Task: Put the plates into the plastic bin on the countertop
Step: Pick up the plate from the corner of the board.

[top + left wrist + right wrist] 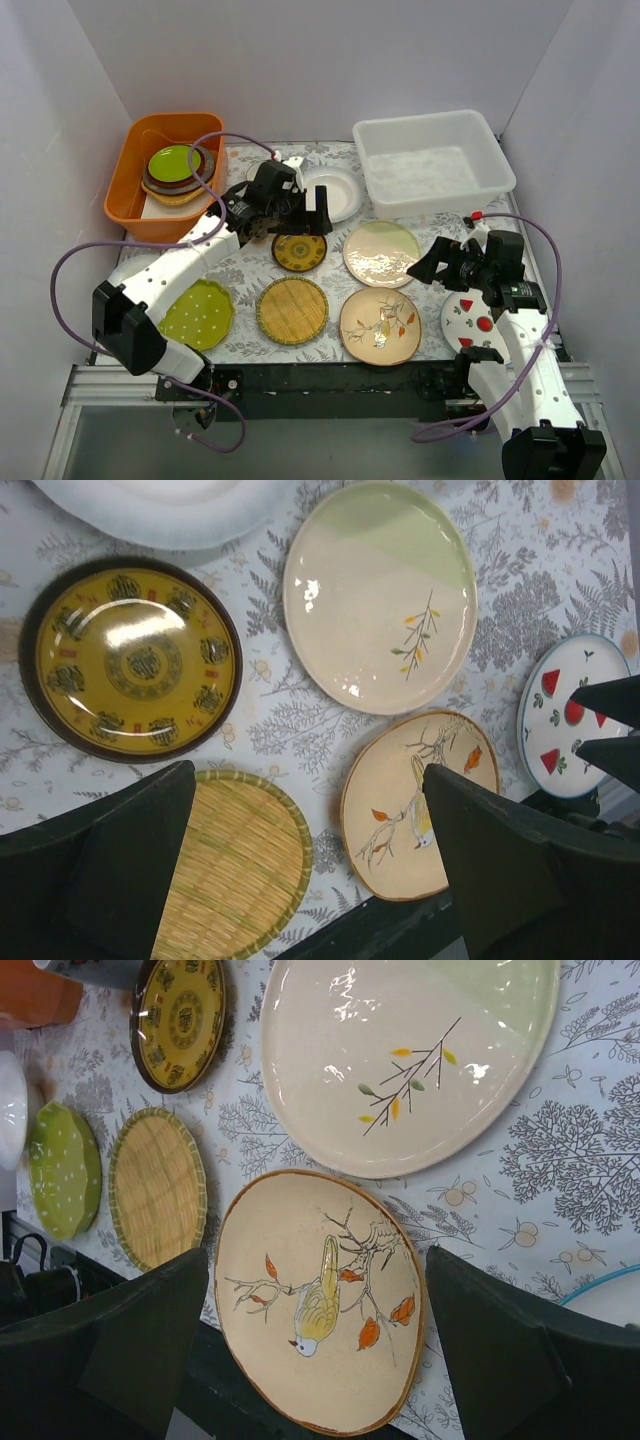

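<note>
Up top only: plastic bin (500, 172), outside both wrist views. Left gripper (308, 775) and right gripper (318, 1258): spread wide, gripping nothing, above plates (330, 1360).

On the worktop (333, 280), the plain plate (338, 190) was set just beyond the left tool (305, 810), and the patterned plate (300, 251) just nearer than it. The woven plate (292, 311) was laid nearer still, with the dotted plate (200, 315) to its left, partly under the left arm (180, 260). Between the two tools the sprig plate (381, 254) was placed, with the bird plate (380, 326) in front of it, to the left of the right tool (425, 262). The strawberry plate (466, 316) was laid on the near side of the right tool, partly under the right arm (530, 350). The plastic bin (436, 203) was stood beyond the right tool. A tub (125, 178) holding stacked plates (178, 172) was stood beyond and to the left of the left tool.
</note>
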